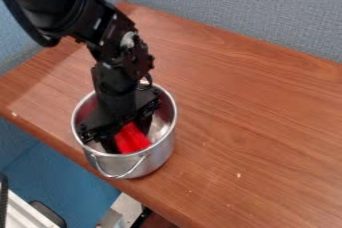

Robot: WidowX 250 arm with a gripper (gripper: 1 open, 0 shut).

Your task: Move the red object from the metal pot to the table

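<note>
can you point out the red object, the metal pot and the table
red object (130, 140): camera view, on its exposed red face inside the pot
metal pot (150, 160): camera view, on its shiny outer wall
table (247, 92): camera view, on bare wood right of the pot

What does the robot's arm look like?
The arm is all black and chunky, built from blocky jointed pieces with rounded parts near the top. Its gripper is black too, ending in narrow dark fingers. A thin dark cable can be made out near the wrist.
</note>
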